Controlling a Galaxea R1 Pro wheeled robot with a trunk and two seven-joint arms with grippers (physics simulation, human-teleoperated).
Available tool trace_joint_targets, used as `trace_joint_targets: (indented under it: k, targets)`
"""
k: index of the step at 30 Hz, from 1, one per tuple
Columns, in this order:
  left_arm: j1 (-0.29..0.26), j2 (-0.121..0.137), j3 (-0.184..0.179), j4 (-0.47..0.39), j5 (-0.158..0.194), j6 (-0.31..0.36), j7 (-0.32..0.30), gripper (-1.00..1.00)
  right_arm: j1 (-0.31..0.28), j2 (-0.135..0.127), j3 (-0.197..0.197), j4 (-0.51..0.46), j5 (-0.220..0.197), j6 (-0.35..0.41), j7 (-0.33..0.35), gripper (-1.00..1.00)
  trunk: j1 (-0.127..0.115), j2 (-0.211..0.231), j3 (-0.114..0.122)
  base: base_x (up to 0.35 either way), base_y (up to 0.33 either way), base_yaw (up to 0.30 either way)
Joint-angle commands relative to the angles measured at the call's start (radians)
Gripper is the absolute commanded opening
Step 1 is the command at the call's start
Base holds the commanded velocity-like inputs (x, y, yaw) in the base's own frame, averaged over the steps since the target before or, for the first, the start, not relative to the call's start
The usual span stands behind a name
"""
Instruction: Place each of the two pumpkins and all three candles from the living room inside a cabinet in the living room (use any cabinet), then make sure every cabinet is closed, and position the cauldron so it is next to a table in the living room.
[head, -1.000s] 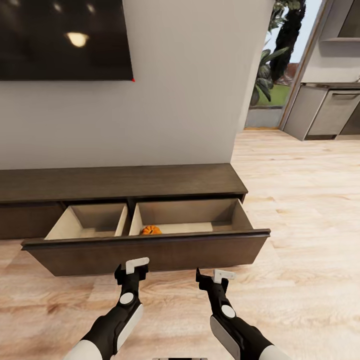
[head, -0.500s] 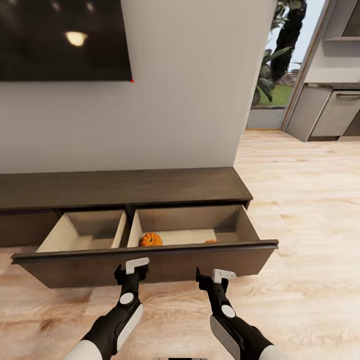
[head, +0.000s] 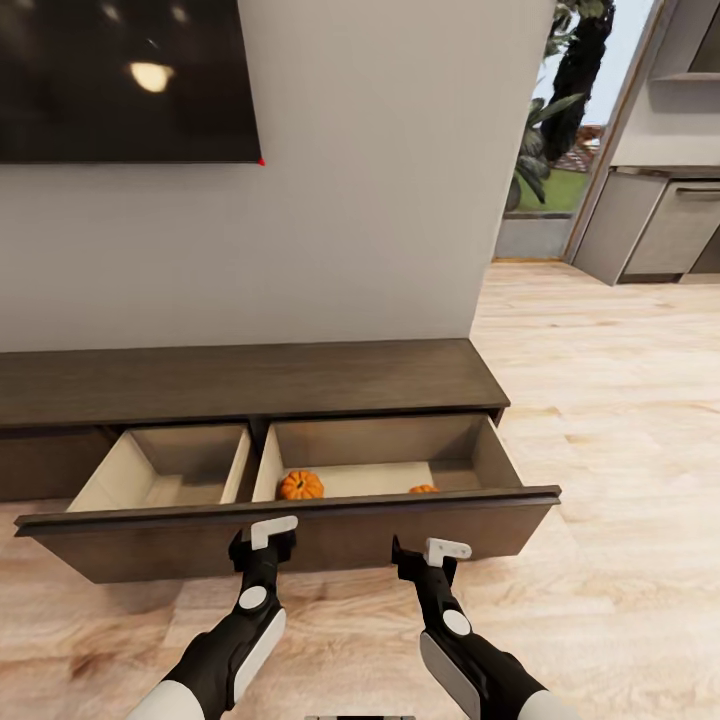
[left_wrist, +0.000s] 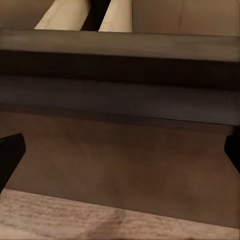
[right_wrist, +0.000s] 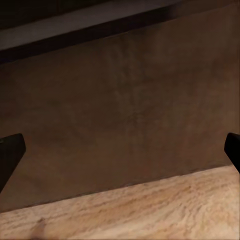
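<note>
The long dark-brown cabinet (head: 250, 380) stands against the wall with its wide drawer pulled out, and the drawer front (head: 300, 535) faces me. In the drawer's right compartment lie two orange pumpkins, one (head: 301, 486) at its left end and another (head: 424, 489) half hidden behind the front's rim. The left compartment (head: 170, 470) shows a bare beige floor. My left gripper (head: 262, 542) (left_wrist: 120, 155) and right gripper (head: 425, 555) (right_wrist: 120, 152) hover just short of the drawer front, both open and holding nothing. The candles and the cauldron are out of view.
A dark TV screen (head: 120, 80) hangs on the wall above the cabinet. Past the wall's corner on the right, light wood floor (head: 620, 420) runs to grey kitchen units (head: 660, 230) and a window with plants (head: 550, 110).
The camera has moved closer to the cabinet, so the drawer sits lower and larger in the picture. The second pumpkin has come into sight. Both grippers hold the same pose.
</note>
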Motion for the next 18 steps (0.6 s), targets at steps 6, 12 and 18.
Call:
trace_joint_targets:
  k: [6, 12, 18]
  targets:
    - [-0.001, 0.001, -0.007, -0.001, 0.000, -0.007, 0.005, 1.00, -0.001, -0.001, 0.008, 0.000, -0.010, -0.007, -0.006, 1.00, 0.000, 0.000, -0.001, 0.005, 0.000, 0.000]
    - [-0.001, 0.001, -0.007, -0.001, 0.000, -0.007, 0.005, 1.00, -0.002, -0.001, 0.008, 0.000, -0.010, -0.007, -0.006, 1.00, 0.000, 0.000, -0.001, 0.000, 0.000, 0.000]
    - [-0.001, 0.001, -0.007, -0.001, 0.000, -0.007, 0.005, 1.00, -0.002, -0.001, 0.008, 0.000, -0.010, -0.007, -0.006, 1.00, 0.000, 0.000, -0.001, 0.000, 0.000, 0.000]
